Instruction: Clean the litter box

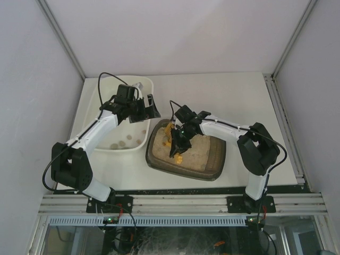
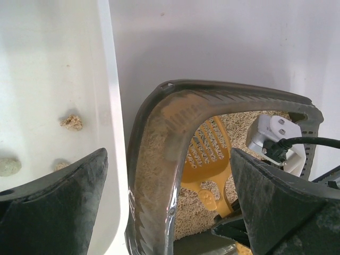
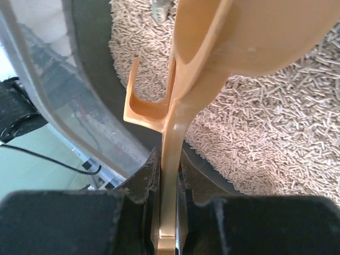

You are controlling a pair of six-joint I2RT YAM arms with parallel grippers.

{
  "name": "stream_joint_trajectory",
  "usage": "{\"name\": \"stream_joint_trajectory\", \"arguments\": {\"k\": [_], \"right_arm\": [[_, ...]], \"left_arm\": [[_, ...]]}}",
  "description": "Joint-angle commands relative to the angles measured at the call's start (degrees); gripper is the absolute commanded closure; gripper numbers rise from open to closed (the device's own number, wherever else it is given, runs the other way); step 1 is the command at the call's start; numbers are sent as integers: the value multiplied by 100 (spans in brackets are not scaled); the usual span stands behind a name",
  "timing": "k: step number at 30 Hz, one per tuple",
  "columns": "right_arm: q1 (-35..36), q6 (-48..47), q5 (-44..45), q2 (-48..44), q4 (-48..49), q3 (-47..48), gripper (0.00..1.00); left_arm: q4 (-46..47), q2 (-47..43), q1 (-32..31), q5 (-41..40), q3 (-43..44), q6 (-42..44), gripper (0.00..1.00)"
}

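top external view, item list, places given from the litter box.

1. litter box: dark olive-brown shallow tray with rounded corners, lying flat on the white worktop and turned slightly askew. beige pellet litter covers its floor.

2. scoop: yellow-orange plastic with a slotted blade. it is inside the litter box, over the left part. the left wrist view shows the blade down among the pellets near the box's left wall.

3. right claw: above the left part of the litter box, pointing down into it. the right wrist view shows both fingers pressed flat against the scoop's thin handle, so it is closed and gripping the scoop.

4. left claw: just beyond the litter box's far left corner, over the strip between box and tub. jaws spread wide with nothing between them. the left wrist view looks down past both dark fingers onto the box's rim.

5. white tub: larger cream-white rectangular container, just beside the litter box on its left, not touching it.

6. clumps: a few small brownish-grey lumps on the tub's floor, left of the litter box.
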Motion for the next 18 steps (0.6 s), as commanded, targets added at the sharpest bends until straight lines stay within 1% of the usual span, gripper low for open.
{"name": "stream_joint_trajectory", "arguments": {"k": [1,7,10,14,18], "right_arm": [[-81,-265,-584,4,1060,341,100],[-113,-574,-1149,107,1119,339,100],[-134,-809,-1819,273,1105,342,100],[-160,-1150,-2495,468,980,332,100],[-185,-1400,-2821,459,997,210,100]], "left_arm": [[280,-271,-20,224,-152,-65,0],[311,-229,-23,346,-168,-65,0],[331,-236,-23,447,-177,-76,0],[338,-223,-21,591,-181,-26,0],[339,-169,-27,756,-184,15,0]]}}
